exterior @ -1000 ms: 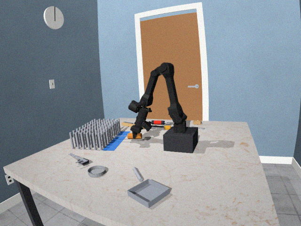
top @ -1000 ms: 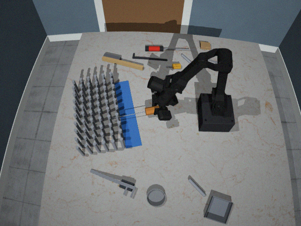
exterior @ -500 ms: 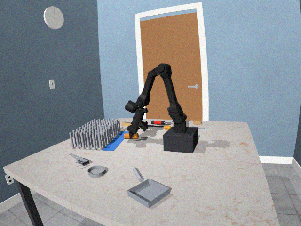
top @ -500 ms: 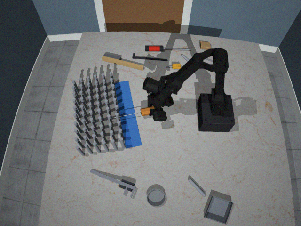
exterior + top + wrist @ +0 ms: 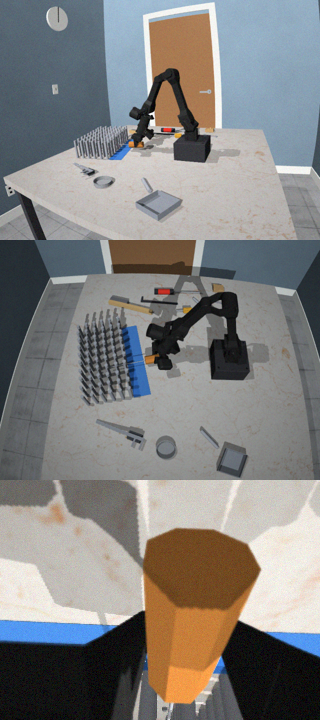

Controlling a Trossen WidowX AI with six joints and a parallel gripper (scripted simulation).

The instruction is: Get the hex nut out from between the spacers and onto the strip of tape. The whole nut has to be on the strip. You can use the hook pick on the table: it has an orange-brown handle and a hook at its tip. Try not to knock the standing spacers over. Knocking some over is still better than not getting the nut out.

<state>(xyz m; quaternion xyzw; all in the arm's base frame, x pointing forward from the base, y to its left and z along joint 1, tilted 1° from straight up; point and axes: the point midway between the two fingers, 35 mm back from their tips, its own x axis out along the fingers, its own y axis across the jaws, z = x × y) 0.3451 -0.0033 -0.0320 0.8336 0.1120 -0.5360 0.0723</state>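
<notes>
My gripper (image 5: 158, 359) is shut on the orange-brown handle of the hook pick (image 5: 151, 359), just right of the blue strip of tape (image 5: 135, 360). The pick's thin metal shaft (image 5: 131, 362) runs left across the tape and in between the standing grey spacers (image 5: 102, 357). The handle also shows in the exterior view (image 5: 135, 144), low over the table, and it fills the wrist view (image 5: 197, 612) between my black fingers, with the tape (image 5: 45, 632) and spacers below. The hex nut is hidden among the spacers; I cannot see it or the hook tip.
A wooden-handled tool (image 5: 130, 306), an L-key (image 5: 158, 301), a red-handled screwdriver (image 5: 171, 291) and a small yellow-handled tool (image 5: 184, 309) lie at the back. A caliper (image 5: 124, 432), a ring dish (image 5: 166, 447), a grey rod (image 5: 209, 437) and a square tray (image 5: 231, 459) lie at the front.
</notes>
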